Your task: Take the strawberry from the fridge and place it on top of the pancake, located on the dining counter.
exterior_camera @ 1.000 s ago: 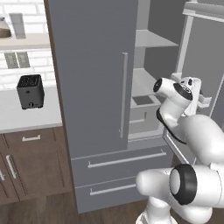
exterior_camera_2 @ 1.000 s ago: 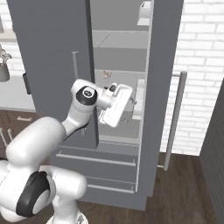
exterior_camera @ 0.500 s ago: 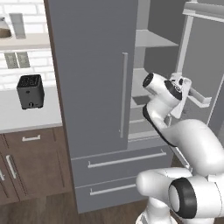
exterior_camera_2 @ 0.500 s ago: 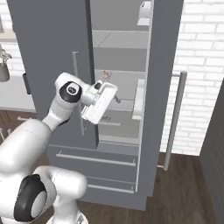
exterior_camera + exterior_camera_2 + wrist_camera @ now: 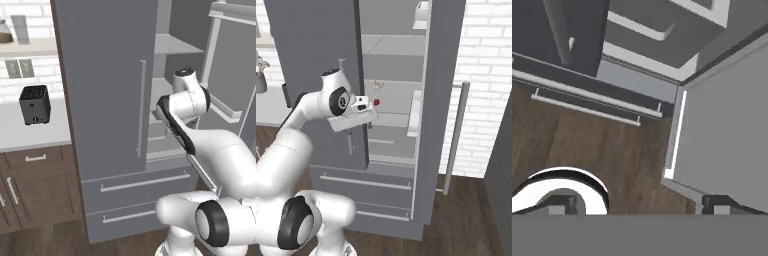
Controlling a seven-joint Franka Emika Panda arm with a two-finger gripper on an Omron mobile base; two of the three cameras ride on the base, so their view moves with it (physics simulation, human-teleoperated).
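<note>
The strawberry (image 5: 376,102), a tiny red berry, sits on a middle shelf inside the fridge (image 5: 311,40), whose right door stands open. In the right base view my gripper (image 5: 365,120) hangs just left of the berry and slightly below it, at the edge of the closed left door, apart from the berry. The hand view looks down: my gripper (image 5: 639,206) is open, its fingertips (image 5: 559,204) wide apart over the wood floor with nothing between them. In the left base view the arm reaches into the fridge (image 5: 100,100) opening. The pancake and dining counter are out of view.
A small pale pinkish item (image 5: 376,85) lies on the same shelf, behind the berry. The open right door (image 5: 431,100) with its bins stands close on the right. Two lower drawers (image 5: 587,85) sit below. A black toaster (image 5: 35,104) rests on the white counter by the brick wall.
The arm has swung leftward from the fridge opening to the edge of the closed left door in the right base view, and the hand has turned to point down near the strawberry's shelf.
</note>
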